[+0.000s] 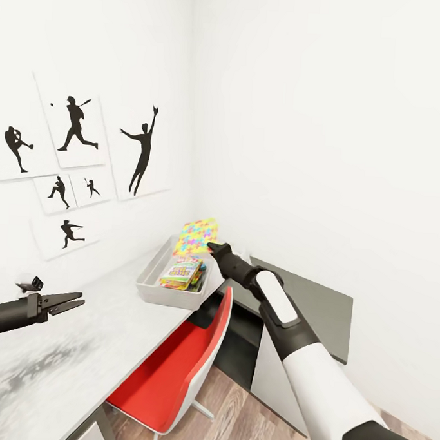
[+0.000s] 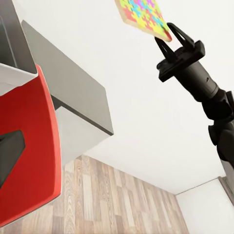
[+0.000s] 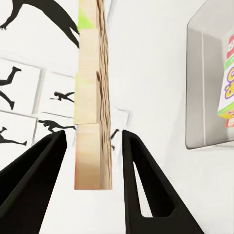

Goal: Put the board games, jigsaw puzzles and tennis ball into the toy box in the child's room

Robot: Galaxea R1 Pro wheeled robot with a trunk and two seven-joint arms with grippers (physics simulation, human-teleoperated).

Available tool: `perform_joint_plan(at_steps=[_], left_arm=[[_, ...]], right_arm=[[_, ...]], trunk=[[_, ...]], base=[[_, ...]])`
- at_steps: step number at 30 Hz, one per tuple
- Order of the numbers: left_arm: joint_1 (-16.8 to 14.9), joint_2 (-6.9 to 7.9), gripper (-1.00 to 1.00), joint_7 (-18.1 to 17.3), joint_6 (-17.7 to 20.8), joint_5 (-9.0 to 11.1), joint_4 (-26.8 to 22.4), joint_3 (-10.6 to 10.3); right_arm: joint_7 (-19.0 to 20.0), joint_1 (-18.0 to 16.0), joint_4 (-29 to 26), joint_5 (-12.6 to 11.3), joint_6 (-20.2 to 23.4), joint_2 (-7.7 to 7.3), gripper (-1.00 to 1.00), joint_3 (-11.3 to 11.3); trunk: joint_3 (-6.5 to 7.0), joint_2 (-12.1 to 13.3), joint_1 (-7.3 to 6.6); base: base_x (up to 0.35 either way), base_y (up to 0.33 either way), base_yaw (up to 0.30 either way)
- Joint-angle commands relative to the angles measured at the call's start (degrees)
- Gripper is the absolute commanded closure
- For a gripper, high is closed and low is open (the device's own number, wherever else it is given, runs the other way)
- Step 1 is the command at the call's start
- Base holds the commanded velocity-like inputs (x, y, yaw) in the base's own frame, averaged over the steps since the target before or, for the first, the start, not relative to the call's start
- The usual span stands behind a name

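While pinching a jigsaw puzzle point(image 1: 196, 237), right claw point(image 1: 213, 247) above white table's point(image 1: 64, 360) toy box point(image 1: 153, 287); left claw point(image 1: 70, 302) spread.

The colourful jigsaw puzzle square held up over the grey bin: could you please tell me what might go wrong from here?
1. The right gripper pinches the colourful jigsaw puzzle square only by one edge; in the right wrist view its black fingers look loose around it, so it might slip.
2. It hangs above the far end of the light-grey toy box, near the white wall; released there, it could lean on the rim rather than lie flat on the board games.
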Motion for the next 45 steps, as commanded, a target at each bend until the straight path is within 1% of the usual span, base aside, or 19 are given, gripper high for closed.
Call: perform_joint_plan(at_steps=[1,3,5,7,8,9,10,12,14,17,21,29,39,45], left_arm=[[0.0,0.02,-1.0,-0.2,0.6,0.0,0.0,0.0],[0.0,0.02,-1.0,-0.2,0.6,0.0,0.0,0.0],[0.0,0.02,-1.0,-0.2,0.6,0.0,0.0,0.0],[0.0,0.02,-1.0,-0.2,0.6,0.0,0.0,0.0],[0.0,0.02,-1.0,-0.2,0.6,0.0,0.0,0.0],[0.0,0.02,-1.0,-0.2,0.6,0.0,0.0,0.0],[0.0,0.02,-1.0,-0.2,0.6,0.0,0.0,0.0],[0.0,-0.03,-1.0,-0.2,0.6,0.0,0.0,0.0],[0.0,-0.05,-1.0,-0.1,0.6,0.0,0.0,-0.1],[0.0,-0.07,-1.0,-0.1,0.6,0.0,0.0,-0.1],[0.0,-0.07,-1.0,-0.1,0.6,0.0,0.0,-0.1],[0.0,-0.07,-1.0,-0.1,0.6,0.0,0.0,-0.1],[0.0,-0.07,-1.0,0.0,0.6,0.0,0.0,-0.1],[0.0,-0.98,-1.0,0.1,0.6,0.0,0.0,-0.1]], right_arm=[[-0.1,0.0,-0.1,-0.8,0.0,0.0,1.0,0.0],[1.1,0.2,-0.2,-1.2,0.0,0.0,1.0,0.1],[1.2,0.1,-0.2,-1.3,0.3,0.0,1.0,0.3],[-0.7,-0.2,-0.2,-1.3,1.7,0.0,1.0,0.4],[-2.4,-0.3,0.1,-1.3,3.3,0.0,1.0,0.3],[-3.2,-0.4,0.2,-1.3,4.3,0.0,1.0,0.2],[-4.4,-0.4,0.6,-1.4,6.4,0.0,1.0,0.0],[-5.4,-0.4,0.8,-1.5,9.2,0.0,1.0,-0.8],[-5.3,-0.2,0.7,-1.5,9.7,0.0,1.0,-1.9],[-4.0,0.1,0.4,-1.6,7.2,0.0,1.0,-3.1],[-3.5,0.2,0.3,-1.6,5.8,0.0,1.0,-3.3],[-3.4,0.3,0.2,-1.5,5.2,0.0,1.0,-3.6],[-3.3,0.3,0.2,-1.5,5.2,0.0,1.0,-3.7],[-3.3,0.3,0.2,-1.5,5.2,0.0,1.0,-3.8]], trunk=[[-0.14,-0.1,0.04],[-0.14,-0.1,0.04],[-0.14,-0.1,0.04],[-0.14,-0.1,0.04],[-0.14,-0.1,0.04],[-0.14,-0.1,0.04],[-0.14,-0.1,0.04],[-0.14,-0.1,0.04],[-0.14,-0.1,0.04],[-0.14,-0.1,0.04],[-0.14,-0.1,0.04],[-0.13,-0.1,0.04],[-0.06,-0.1,0.04],[-0.05,-0.1,0.04]], base=[[0.0,0.0,0.0],[0.0,0.0,0.0],[0.0,0.0,0.0],[0.0,0.0,0.0],[0.006,0.0,0.0],[0.024,0.0,0.0],[0.09,0.0,0.0],[0.167,0.0,0.0],[0.169,0.0,0.0],[0.07,0.0,0.0],[0.019,0.0,0.0],[0.044,0.0,0.015],[0.04,0.0,0.201],[0.178,-0.051,0.03]])
